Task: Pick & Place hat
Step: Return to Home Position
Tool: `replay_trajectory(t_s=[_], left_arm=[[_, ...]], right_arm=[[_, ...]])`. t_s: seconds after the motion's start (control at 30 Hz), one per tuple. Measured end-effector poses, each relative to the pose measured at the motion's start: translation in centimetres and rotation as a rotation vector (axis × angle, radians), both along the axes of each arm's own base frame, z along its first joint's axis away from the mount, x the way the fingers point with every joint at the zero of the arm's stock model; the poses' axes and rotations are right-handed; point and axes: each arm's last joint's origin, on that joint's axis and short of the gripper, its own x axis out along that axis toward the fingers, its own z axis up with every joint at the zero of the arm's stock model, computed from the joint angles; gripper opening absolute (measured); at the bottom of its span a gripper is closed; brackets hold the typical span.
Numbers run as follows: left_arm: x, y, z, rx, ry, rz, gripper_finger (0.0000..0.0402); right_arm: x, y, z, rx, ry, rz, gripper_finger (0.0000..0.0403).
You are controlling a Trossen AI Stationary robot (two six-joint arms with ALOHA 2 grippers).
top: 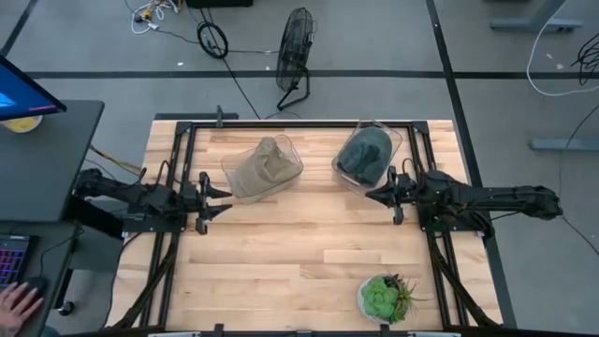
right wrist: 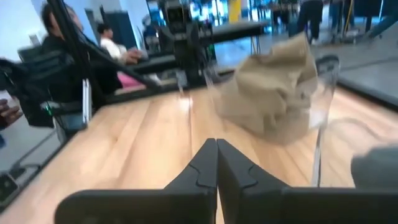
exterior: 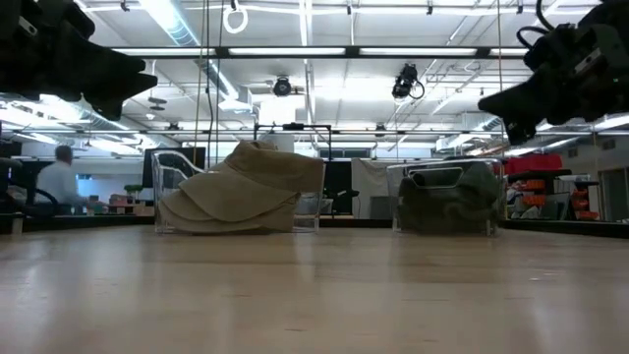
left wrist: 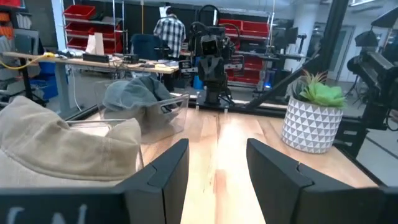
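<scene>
A tan hat (top: 264,167) lies in a clear bin (top: 292,150) at the table's far middle, also seen in the low view (exterior: 241,189). A dark green hat (top: 364,154) fills a second clear bin (top: 391,142) to its right, also seen in the low view (exterior: 450,199). My left gripper (top: 223,201) hovers open near the left edge, just left of the tan hat's bin, its fingers (left wrist: 165,171) apart. My right gripper (top: 372,196) hovers shut just in front of the green hat's bin, its fingertips (right wrist: 216,163) together.
A potted succulent (top: 386,298) in a white patterned pot stands near the table's near right edge. Bare wood spans the middle and near side (top: 281,262). A black frame (top: 178,126) borders the table. A person's hand (top: 17,301) rests off the table at the near left.
</scene>
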Motion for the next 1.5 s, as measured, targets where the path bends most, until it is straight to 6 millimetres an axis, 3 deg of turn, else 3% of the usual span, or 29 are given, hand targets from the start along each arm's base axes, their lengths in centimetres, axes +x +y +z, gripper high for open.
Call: replay_trajectory(t_s=[0.53,0.8,1.03,1.5], left_arm=[[0.0,0.0,0.1,-0.01,-0.013,-0.003,0.0165],[0.0,0.0,0.2,-0.013,-0.025,-0.003,0.0165],[0.0,0.0,0.2,-0.014,-0.026,-0.003,0.0165],[0.0,0.0,0.2,-0.014,-0.027,-0.001,0.0165]], right_arm=[[-0.1,-0.2,-0.6,0.015,0.058,-0.074,0.0004],[-0.5,-0.2,1.4,-0.079,-0.14,-0.105,0.0004],[-1.2,-0.1,0.7,-0.053,-0.082,-0.069,0.0004],[-1.6,-0.1,0.2,-0.162,-0.024,-0.11,0.0004]])
